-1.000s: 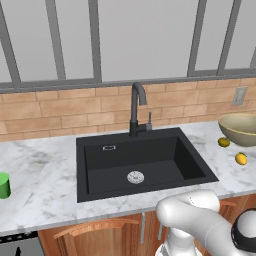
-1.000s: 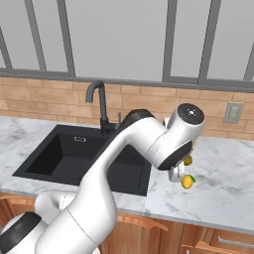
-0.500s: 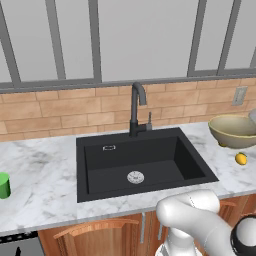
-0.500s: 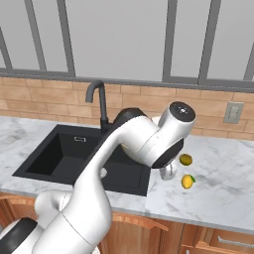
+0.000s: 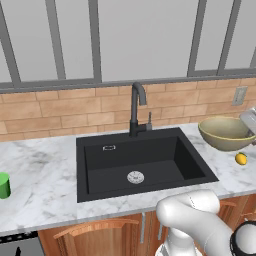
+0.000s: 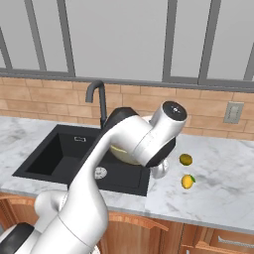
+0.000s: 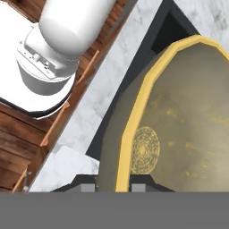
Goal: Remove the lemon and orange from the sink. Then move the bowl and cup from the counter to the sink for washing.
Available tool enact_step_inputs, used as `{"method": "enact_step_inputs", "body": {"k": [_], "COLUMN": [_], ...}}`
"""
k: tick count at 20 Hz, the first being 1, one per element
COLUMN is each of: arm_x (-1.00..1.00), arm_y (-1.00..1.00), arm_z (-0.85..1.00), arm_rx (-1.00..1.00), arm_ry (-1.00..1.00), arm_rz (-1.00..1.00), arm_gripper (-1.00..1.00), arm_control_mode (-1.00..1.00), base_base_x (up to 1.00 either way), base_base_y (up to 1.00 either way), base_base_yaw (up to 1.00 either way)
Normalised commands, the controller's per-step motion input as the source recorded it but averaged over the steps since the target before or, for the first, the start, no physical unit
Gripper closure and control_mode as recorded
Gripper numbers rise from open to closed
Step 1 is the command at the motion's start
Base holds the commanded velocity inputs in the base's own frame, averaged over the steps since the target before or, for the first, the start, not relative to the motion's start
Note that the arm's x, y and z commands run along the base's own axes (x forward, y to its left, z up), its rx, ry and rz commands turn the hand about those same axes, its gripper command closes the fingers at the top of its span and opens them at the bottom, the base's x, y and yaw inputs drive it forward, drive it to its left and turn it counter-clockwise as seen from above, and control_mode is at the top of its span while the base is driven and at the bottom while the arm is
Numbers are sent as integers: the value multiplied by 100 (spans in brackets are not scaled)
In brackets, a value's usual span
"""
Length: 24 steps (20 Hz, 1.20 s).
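My gripper [image 7: 114, 187] is shut on the pale yellow rim of the golden-tan bowl [image 7: 179, 134], with one fingertip on each side of the rim. The bowl [image 5: 225, 132] hangs tilted in the air over the right edge of the black sink [image 5: 140, 160]. In the right base view my arm hides most of the bowl [image 6: 124, 154]. The lemon [image 6: 187, 181] and the darker orange [image 6: 185, 159] lie on the marble right of the sink [image 6: 59, 154]. The lemon [image 5: 241, 159] shows just below the bowl. The green cup [image 5: 4, 185] stands far left on the counter.
A tall black faucet [image 5: 136, 107] rises behind the basin, and a silver drain [image 5: 135, 176] sits in its floor. A brick backsplash and windows run behind the counter. A wall outlet [image 6: 233, 112] is at the right. Wooden cabinet fronts [image 7: 53, 129] are below the counter edge.
The arm has swung left with the bowl in its grip, carrying it from over the right counter toward the sink. The two fruits and the cup have stayed put.
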Motion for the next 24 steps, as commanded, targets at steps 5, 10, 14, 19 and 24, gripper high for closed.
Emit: {"method": "enact_step_inputs", "body": {"k": [5,10,14,19,24], "arm_x": [0,0,0,0,0], "arm_y": [25,29,30,27,27], "arm_z": [0,-4,-7,-9,-13], "arm_rx": [6,7,6,6,1], "arm_ry": [0,0,0,1,2], "arm_rz": [10,10,12,11,10], "arm_gripper": [100,100,100,100,100], "arm_control_mode": [-100,-100,-100,-100,-100], "base_base_x": [0,0,0,0,0], "base_base_y": [0,0,0,0,0], "base_base_yaw": [0,0,0,0,0]}}
